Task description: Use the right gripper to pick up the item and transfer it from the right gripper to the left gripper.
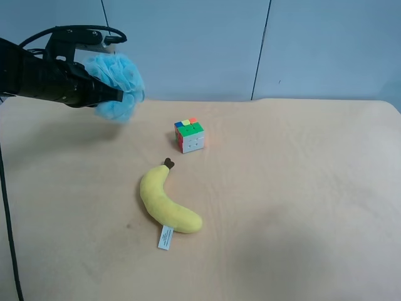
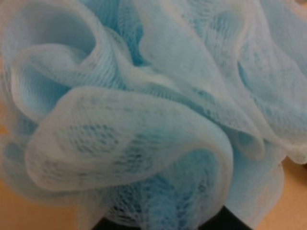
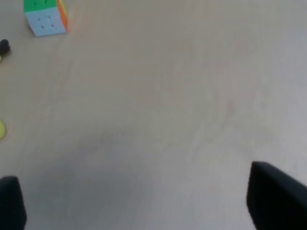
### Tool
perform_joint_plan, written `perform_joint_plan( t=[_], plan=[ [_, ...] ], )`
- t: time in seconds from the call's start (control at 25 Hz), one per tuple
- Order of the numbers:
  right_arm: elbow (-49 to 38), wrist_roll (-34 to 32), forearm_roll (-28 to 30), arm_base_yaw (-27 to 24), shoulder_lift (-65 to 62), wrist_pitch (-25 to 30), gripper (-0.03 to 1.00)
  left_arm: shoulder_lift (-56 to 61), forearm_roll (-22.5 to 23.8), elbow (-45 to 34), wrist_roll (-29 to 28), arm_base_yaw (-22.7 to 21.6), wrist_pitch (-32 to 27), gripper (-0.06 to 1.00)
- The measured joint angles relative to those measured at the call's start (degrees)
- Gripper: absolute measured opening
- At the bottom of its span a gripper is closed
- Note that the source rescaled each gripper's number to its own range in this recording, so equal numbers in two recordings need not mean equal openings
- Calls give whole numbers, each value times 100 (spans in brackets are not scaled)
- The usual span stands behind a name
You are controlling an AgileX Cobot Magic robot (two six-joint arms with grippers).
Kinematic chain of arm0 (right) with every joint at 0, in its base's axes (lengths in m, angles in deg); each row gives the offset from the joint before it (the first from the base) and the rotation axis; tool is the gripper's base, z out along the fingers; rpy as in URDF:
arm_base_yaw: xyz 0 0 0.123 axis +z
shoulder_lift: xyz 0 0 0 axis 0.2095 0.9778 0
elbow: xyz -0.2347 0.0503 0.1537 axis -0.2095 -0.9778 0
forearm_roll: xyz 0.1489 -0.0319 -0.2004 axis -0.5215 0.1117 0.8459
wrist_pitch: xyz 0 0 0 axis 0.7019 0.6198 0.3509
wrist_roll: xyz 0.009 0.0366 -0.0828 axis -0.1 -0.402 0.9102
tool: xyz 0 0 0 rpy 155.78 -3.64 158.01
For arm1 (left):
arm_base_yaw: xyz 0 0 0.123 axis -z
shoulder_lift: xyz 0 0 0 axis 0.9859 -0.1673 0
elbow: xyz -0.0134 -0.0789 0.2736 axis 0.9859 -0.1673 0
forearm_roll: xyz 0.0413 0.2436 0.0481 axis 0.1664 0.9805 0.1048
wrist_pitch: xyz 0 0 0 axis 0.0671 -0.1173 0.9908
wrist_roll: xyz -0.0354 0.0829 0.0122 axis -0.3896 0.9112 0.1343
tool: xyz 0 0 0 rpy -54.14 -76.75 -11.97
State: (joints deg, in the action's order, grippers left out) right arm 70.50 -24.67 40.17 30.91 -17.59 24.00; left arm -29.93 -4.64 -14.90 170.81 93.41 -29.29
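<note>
Pouf is off the table, up in the air behind the cube and toward the exterior high view's left of it, in the left gripper. Left wrist view is nearly all blue mesh, so that arm is the left one.

Handling, my guess: v. light, soft, squashes a lot, springs back. Mesh isn't slippery but snags. No breakage risk, only a loose hold if just the outer frills get pinched. Best grab is deep thru the gathered middle, or the ribbon loop, which I can't make out here.

Left fingers are clenched into the pouf. Tips are mostly buried in mesh, so exact gap can't be read. Right gripper: fingers spread wide, nothing btwn them, bare table below, cube well apart. Banana lies on the table in front of the cube, untouched.
</note>
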Motion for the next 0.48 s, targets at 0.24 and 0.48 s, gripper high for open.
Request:
perform_joint_plan(
  t=[0.24, 0.48],
  plan=[
    [0, 0, 0, 0, 0, 0, 100, -146, 0, -20, 0, -222, -270, 0],
    [0, 0, 0, 0, 0, 0, 100, -671, 0, -142, 0, -222, -289, 0]
  ],
)
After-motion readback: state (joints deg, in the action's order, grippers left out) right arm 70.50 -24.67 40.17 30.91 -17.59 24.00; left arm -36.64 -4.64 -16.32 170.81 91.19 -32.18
